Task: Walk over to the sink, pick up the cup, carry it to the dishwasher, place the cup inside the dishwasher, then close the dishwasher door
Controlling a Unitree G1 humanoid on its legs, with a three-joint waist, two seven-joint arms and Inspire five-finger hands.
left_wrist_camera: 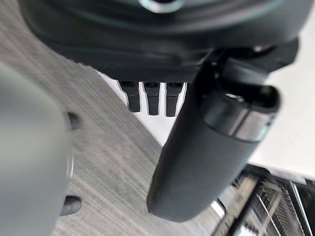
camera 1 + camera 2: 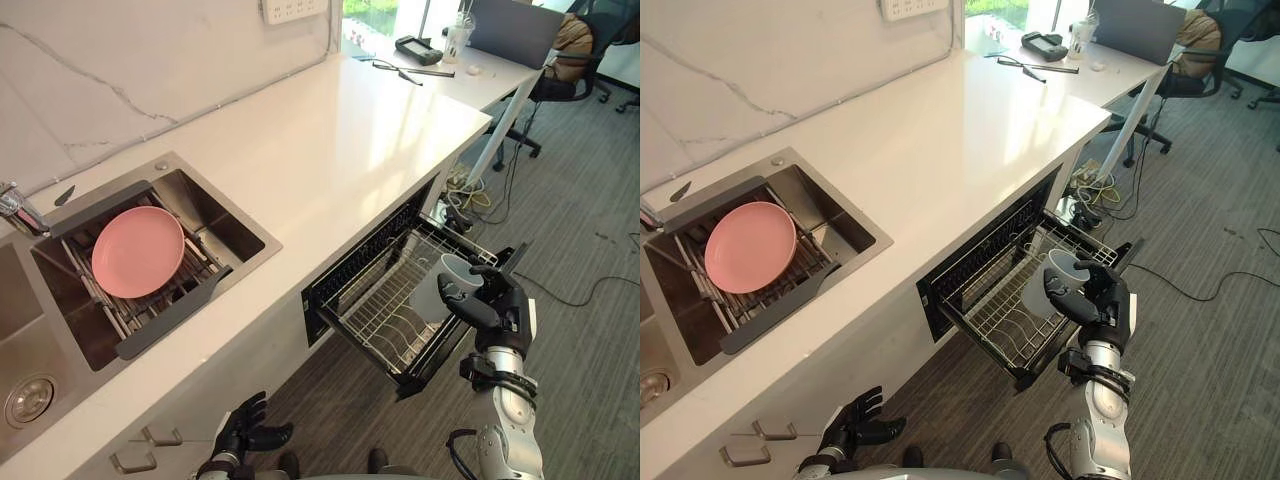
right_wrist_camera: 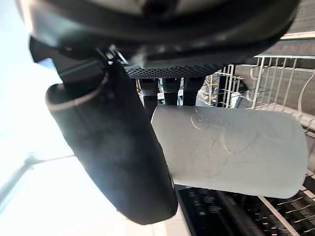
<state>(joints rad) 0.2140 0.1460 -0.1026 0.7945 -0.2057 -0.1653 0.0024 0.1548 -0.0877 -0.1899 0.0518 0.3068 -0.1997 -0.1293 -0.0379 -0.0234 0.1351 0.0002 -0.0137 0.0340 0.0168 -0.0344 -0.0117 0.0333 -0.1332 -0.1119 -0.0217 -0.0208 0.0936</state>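
Observation:
A pale grey cup point(image 2: 442, 285) point(image 3: 231, 150) is held in my right hand point(image 2: 492, 305), whose thumb and fingers curl round it. Hand and cup hover over the right end of the pulled-out wire rack point(image 2: 385, 315) of the open dishwasher point(image 2: 355, 265) under the counter. In the right wrist view the rack's white wires point(image 3: 275, 78) show just past the cup. My left hand point(image 2: 243, 430) hangs low by the cabinet front with relaxed fingers point(image 1: 150, 96) and holds nothing.
The steel sink point(image 2: 60, 330) at the left holds a pink plate point(image 2: 137, 250) on a drying rack. The white counter point(image 2: 320, 150) runs back to a desk with a laptop point(image 2: 515, 30) and an office chair point(image 2: 575, 55). Cables point(image 2: 465, 195) lie on the floor beyond the dishwasher.

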